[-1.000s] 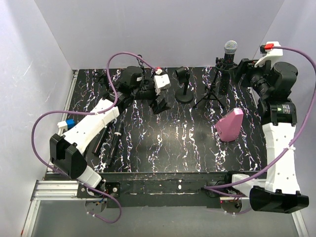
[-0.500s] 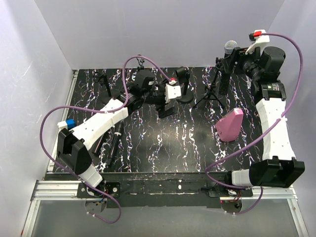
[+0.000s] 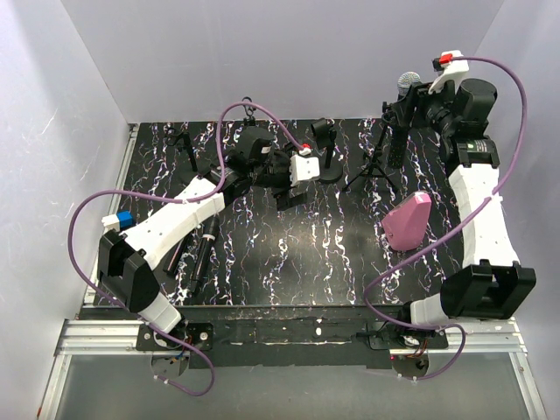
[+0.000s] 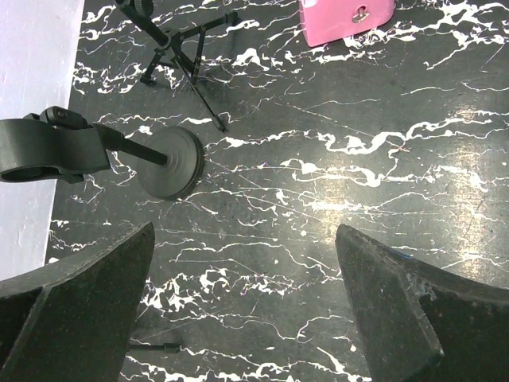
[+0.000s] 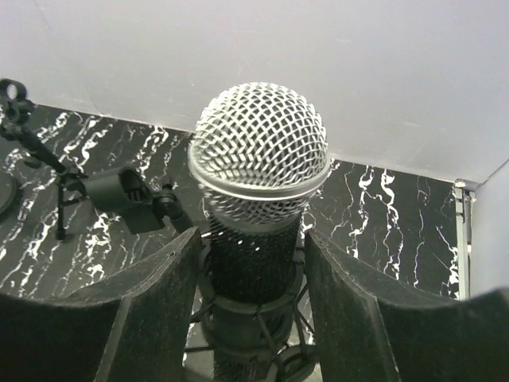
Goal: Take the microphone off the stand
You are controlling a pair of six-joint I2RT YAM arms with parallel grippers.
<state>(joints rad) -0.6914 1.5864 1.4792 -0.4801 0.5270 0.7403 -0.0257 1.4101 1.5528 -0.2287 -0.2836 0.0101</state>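
Observation:
The microphone (image 3: 408,84) has a silver mesh head and a black body. It stands upright in the shock mount of a black tripod stand (image 3: 379,166) at the back right. My right gripper (image 3: 413,103) is open, with a finger on each side of the microphone body (image 5: 254,255) just below the head (image 5: 261,151). Small gaps show on both sides. My left gripper (image 3: 290,190) is open and empty, above the table near a round-base stand (image 3: 329,171). In the left wrist view (image 4: 245,239) only bare table lies between its fingers.
The round-base stand (image 4: 169,163) carries an empty clip (image 4: 48,147). A pink box (image 3: 409,221) lies in front of the tripod (image 4: 187,48). A second black microphone (image 3: 203,249) lies at the left, with a small tripod (image 3: 188,144) at the back left. White walls surround the table.
My right gripper has moved left and down to the microphone and now straddles its body. My left arm has shifted only slightly near the round-base stand.

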